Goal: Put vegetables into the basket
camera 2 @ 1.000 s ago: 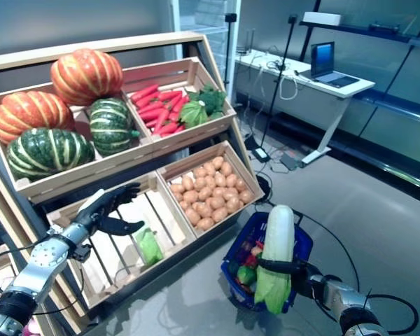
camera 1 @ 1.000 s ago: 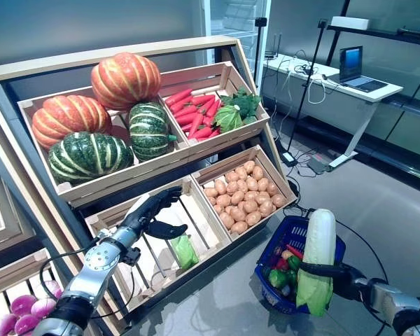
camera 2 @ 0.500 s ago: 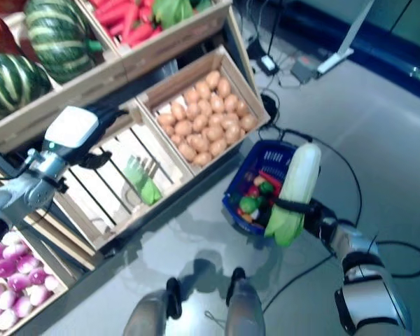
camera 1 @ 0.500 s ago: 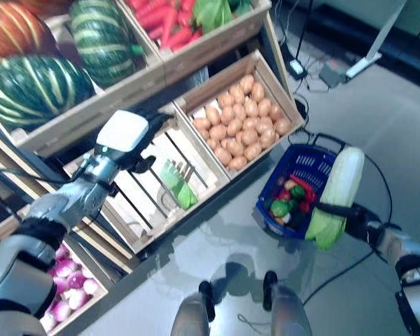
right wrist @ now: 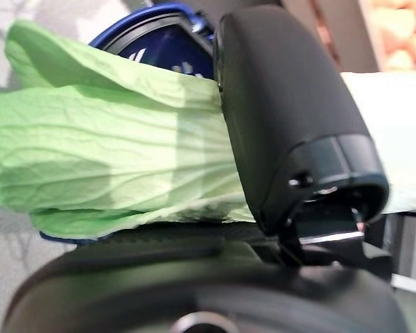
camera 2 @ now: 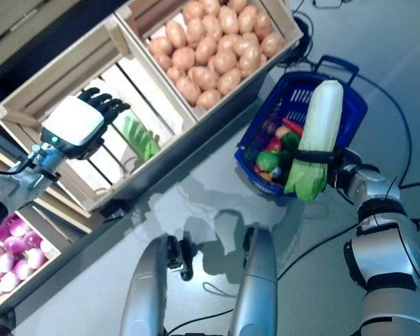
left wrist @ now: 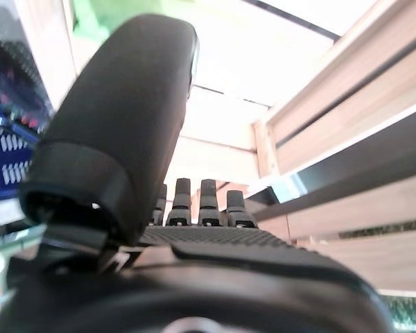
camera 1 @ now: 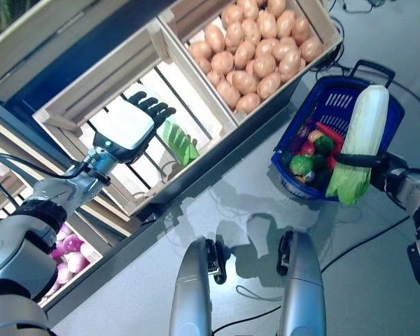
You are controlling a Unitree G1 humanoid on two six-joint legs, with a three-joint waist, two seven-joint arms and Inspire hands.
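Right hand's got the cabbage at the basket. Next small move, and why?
Probably lower it and let go. The right hand is curled round the napa cabbage, which lies across the rim of the blue basket, above the vegetables inside. The left hand hangs open over the slatted crate, idle.

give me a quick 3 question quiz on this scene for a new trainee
1. True or false: the right hand is shut on the cabbage.
2. Which crate does the left hand hover over? A) the potato crate B) the slatted crate with a green vegetable C) the onion crate
3. Fill in: the cabbage is held over the blue ____.

Key
1. True: its fingers wrap the cabbage where white stalk meets green leaves.
2. B: the hand is above the slatted crate, next to the green vegetable; the potatoes are in the next crate and the onions lower down.
3. basket, which already holds red and green vegetables.
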